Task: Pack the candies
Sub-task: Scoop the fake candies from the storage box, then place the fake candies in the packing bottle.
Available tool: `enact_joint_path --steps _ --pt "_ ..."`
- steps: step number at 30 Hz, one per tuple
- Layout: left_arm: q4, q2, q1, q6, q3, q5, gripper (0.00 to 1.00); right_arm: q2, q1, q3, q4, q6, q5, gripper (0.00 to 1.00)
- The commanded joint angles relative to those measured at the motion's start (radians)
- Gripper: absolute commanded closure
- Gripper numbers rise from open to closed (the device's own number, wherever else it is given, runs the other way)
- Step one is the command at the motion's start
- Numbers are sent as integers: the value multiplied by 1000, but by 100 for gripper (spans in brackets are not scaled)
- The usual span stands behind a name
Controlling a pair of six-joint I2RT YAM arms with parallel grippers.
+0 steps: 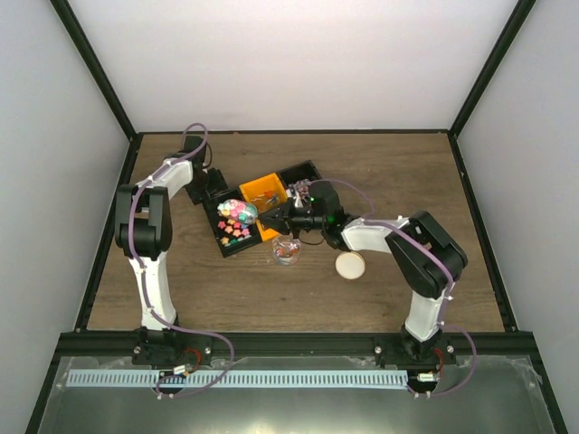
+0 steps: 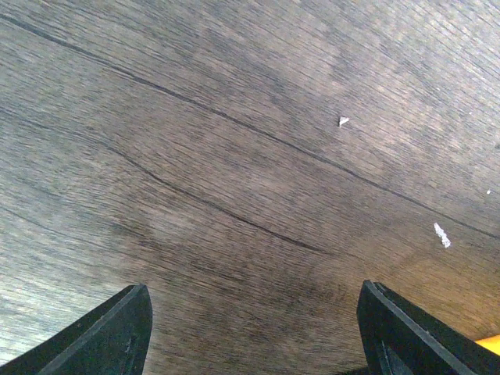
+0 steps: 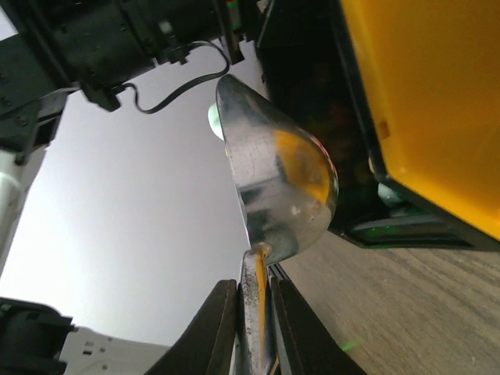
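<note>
One clear jar (image 1: 287, 250), one cream lid (image 1: 350, 265), one metal spoon (image 3: 273, 187), many candies (image 1: 237, 214), too heaped to count.

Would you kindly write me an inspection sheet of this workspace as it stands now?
Surface: wooden table, with a few white specks below the left wrist camera.
Job's things: candies heaped in a black tray; clear jar beside the tray, uncapped; cream lid lying apart to its right.
Clutter: orange bin and black bin to the right of the tray.
Grippers: left gripper open over bare wood, holding nothing; right gripper shut on the handle of a metal spoon.
Cables: purple cables run along both arms; no snag seen.
Surroundings: white walls and black frame posts.
</note>
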Motion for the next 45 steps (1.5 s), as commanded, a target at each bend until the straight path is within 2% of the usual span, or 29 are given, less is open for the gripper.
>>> enact_joint_path --steps 1,11,15,22,28,37,45 --pt "-17 4 14 0 12 1 26 -93 -18 -44 31 -31 -3 99" --pt "-17 9 23 1 12 -5 26 -334 -50 -297 72 -12 8 99" --pt "-15 10 25 0 9 -4 26 -471 -78 -397 17 -30 8 99" --pt "-1 10 25 -1 -17 2 26 -729 -153 -393 -419 -225 4 99" --pt "14 1 25 -2 -50 0 26 -895 -218 -416 -633 -286 -4 99" --pt "15 -7 25 0 -54 -5 26 -992 -221 -429 -821 -350 38 99" --pt "19 -10 25 3 -67 -10 26 -952 -220 -381 -937 -429 65 99"
